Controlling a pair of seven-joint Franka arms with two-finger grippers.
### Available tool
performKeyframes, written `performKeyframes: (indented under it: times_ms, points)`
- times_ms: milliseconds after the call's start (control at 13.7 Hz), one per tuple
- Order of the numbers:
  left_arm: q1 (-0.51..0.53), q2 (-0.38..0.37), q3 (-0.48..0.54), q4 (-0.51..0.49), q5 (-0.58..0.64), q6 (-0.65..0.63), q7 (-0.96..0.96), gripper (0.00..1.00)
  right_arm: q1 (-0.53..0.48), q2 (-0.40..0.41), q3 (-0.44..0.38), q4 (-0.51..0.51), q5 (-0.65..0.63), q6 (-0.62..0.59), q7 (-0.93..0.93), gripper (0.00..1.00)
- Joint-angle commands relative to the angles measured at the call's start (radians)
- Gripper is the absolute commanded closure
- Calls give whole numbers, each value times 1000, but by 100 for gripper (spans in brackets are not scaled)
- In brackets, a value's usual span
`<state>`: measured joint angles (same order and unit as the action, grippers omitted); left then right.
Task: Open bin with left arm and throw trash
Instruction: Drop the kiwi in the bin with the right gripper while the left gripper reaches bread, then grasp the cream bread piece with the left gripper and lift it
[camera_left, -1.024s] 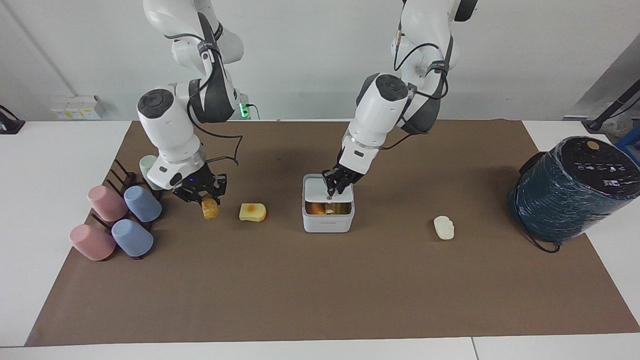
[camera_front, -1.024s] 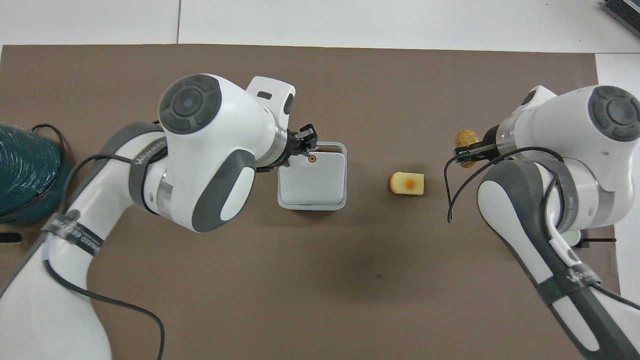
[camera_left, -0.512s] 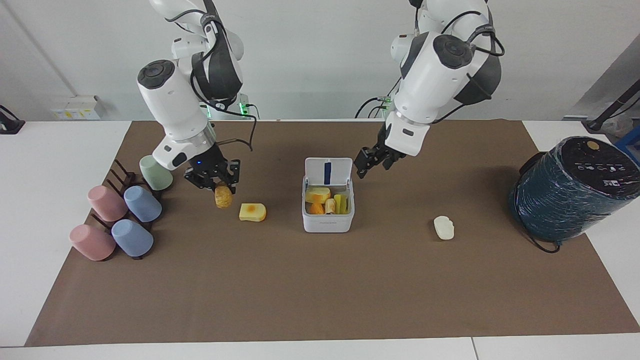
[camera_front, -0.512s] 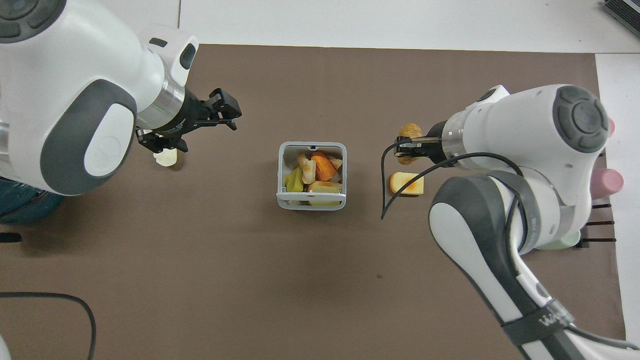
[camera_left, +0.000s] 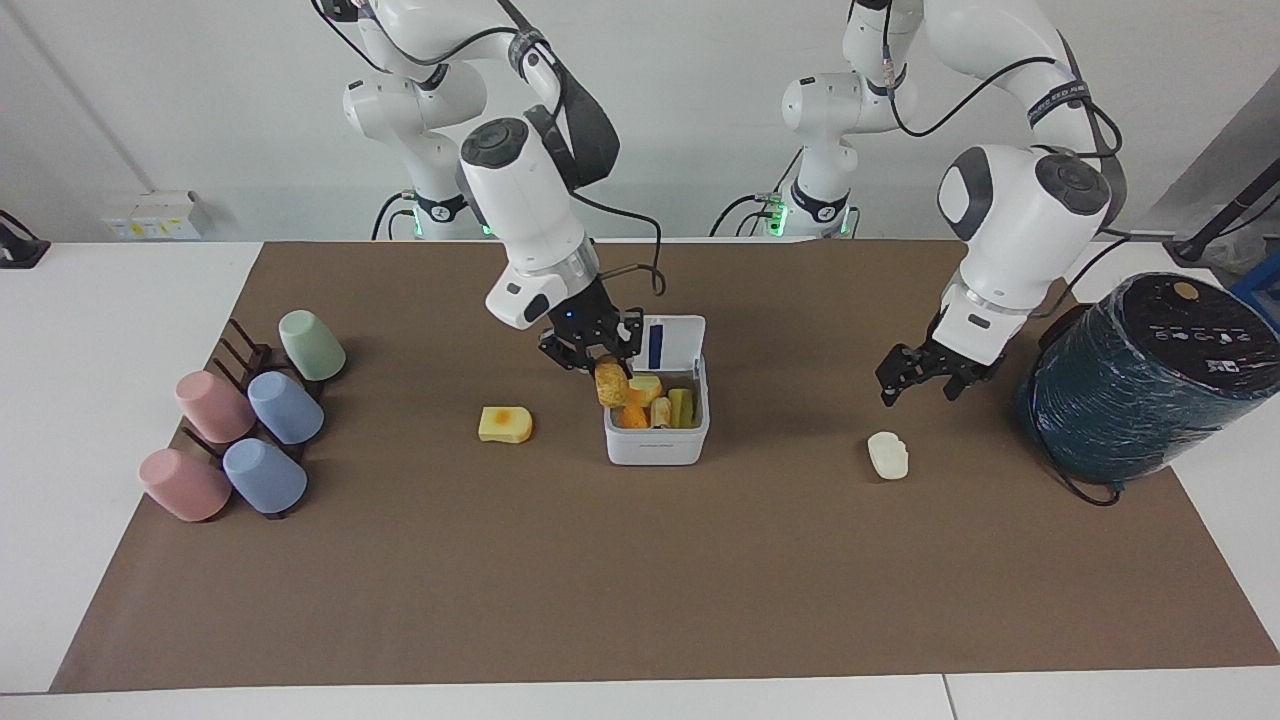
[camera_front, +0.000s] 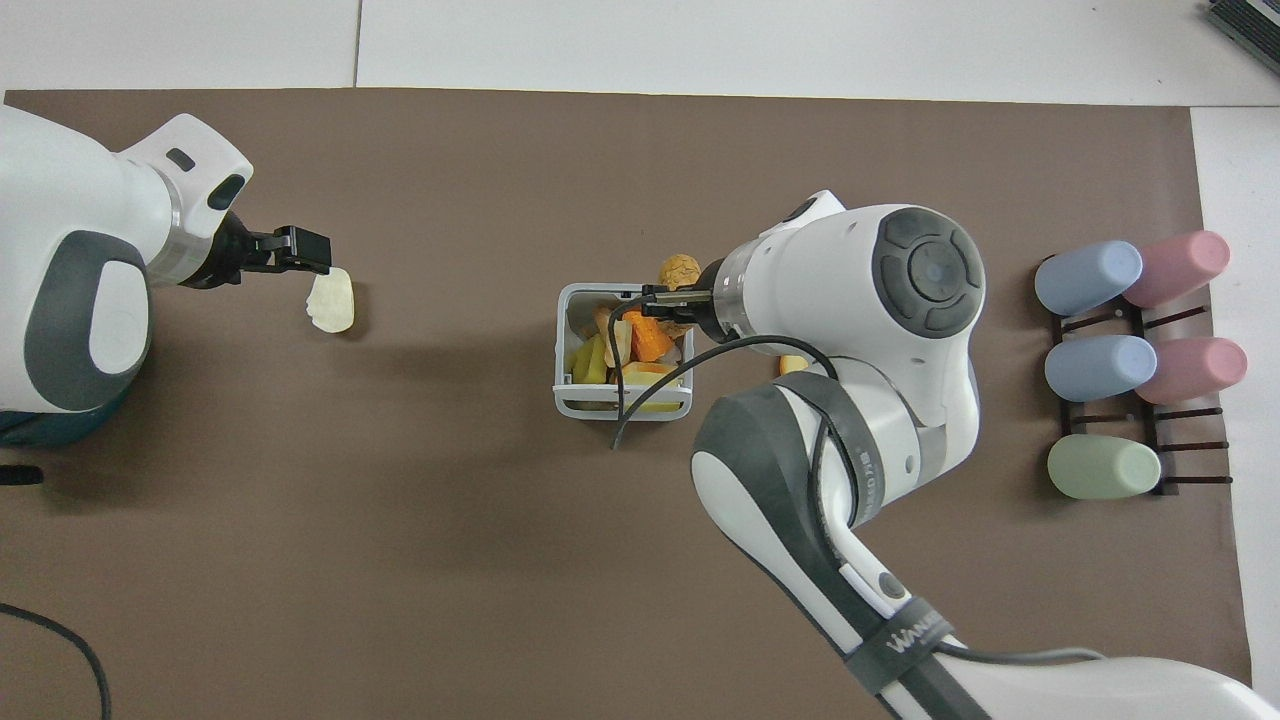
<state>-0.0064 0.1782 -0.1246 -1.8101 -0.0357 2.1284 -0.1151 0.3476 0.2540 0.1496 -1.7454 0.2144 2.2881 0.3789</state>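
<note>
The white bin (camera_left: 655, 447) stands mid-mat with its lid (camera_left: 675, 342) raised upright, and it holds several food bits. It also shows in the overhead view (camera_front: 559, 345). My right gripper (camera_left: 608, 368) is shut on the brown crumbed piece (camera_left: 611, 384) over the bin's rim at the right arm's end; both show from above, the gripper (camera_front: 670, 291) and the piece (camera_front: 681, 270). My left gripper (camera_left: 920, 386) is open and empty, in the air just by the cream-white lump (camera_left: 888, 455); the overhead view shows both, gripper (camera_front: 310, 252) and lump (camera_front: 330, 302). The yellow wedge (camera_left: 505, 424) lies beside the bin.
A big dark teal wrapped cylinder (camera_left: 1140, 375) stands at the left arm's end of the mat. A dark rack with several pastel cups (camera_left: 250, 425) sits at the right arm's end, also in the overhead view (camera_front: 1120, 360).
The lid was opened and the left gripper left it, moving toward the cream lump. The right gripper carried the brown piece from near the cups to the bin's rim.
</note>
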Motion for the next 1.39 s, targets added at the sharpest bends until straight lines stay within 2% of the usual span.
performKeyframes:
  times_ms: [0, 293, 512, 659, 732, 805, 878, 951, 1024, 1317]
  points:
    - [23, -14, -7, -121, 25, 146, 110, 0, 13, 48, 2, 29, 16, 31, -49, 100]
    - [23, 104, -7, -139, 28, 269, 169, 0, 48, 73, 1, 17, 17, 33, -94, 98]
    - [23, 155, -7, -193, 28, 408, 183, 0, 54, 82, 1, 17, 16, 34, -94, 86]
    - [22, 172, -7, -201, 28, 430, 189, 0, 62, 82, 1, 7, 17, 34, -86, 78]
    - [20, 172, -7, -202, 28, 427, 187, 16, 63, 80, 1, -3, 17, 34, -86, 71]
    - [22, 172, -7, -201, 28, 420, 187, 43, 63, 79, 1, -3, 17, 34, -84, 52]
    - [20, 172, -7, -198, 28, 416, 189, 70, 65, 79, 1, -3, 17, 34, -83, 19]
    - [16, 172, -7, -192, 28, 407, 187, 92, 65, 79, 1, -3, 19, 34, -78, 0]
    - [13, 172, -7, -172, 27, 381, 187, 100, 67, 79, 1, -3, 19, 34, -75, 0]
    - [6, 198, -7, 10, 27, 191, 180, 100, 65, 77, 1, 6, 17, 34, -77, 0]
